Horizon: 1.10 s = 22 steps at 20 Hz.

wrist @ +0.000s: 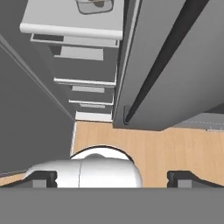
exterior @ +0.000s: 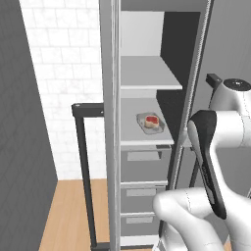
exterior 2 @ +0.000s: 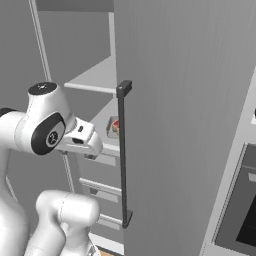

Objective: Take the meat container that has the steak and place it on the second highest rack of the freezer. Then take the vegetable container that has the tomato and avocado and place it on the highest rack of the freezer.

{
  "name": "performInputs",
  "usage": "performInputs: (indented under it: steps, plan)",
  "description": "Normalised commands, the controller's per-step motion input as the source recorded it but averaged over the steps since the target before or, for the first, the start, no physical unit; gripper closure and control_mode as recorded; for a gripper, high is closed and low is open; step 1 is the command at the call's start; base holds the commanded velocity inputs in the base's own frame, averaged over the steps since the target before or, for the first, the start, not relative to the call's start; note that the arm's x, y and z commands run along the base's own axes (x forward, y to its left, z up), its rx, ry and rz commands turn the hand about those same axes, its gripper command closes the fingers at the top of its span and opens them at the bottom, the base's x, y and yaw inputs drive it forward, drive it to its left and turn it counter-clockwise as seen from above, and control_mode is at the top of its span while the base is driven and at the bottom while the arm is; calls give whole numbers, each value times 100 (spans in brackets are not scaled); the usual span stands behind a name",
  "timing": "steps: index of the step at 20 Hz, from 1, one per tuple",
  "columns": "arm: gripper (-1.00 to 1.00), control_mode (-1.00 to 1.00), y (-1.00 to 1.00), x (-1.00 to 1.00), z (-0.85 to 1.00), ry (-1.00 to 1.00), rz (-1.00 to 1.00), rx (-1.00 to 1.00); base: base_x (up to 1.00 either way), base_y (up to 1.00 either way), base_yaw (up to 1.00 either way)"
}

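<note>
Steak (exterior: pixel 152 120) in container on second highest rack (exterior: pixel 130 135), hand-view gripper (wrist: pixel 112 178) spread wide

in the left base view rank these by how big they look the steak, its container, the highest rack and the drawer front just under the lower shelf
Largest to smallest, as they look there:
1. highest rack
2. drawer front, though near the rack's visible area, so that order is unsure
3. container
4. steak

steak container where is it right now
The small clear container holding the red flat steak sits on the lower pale grey shelf of the open tall grey freezer, toward the right side in the left base view, just above the grey drawers.
</note>
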Motion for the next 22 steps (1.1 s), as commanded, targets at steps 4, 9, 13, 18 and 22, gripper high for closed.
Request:
performInputs:
  steps: [4,9,13,18,22]
  plan:
    - [-100,-100,22,-33,3,3,18,0,0,0,0]
    - [-100,-100,17,-23,10,6,8,0,0,0,0]
    - [-100,-100,14,-23,16,2,-11,0,0,0,0]
    - [-100,-100,1,-13,9,0,-6,1,0,0,0]
    - [-100,-100,-1,-20,0,0,0,1,0,0,0]
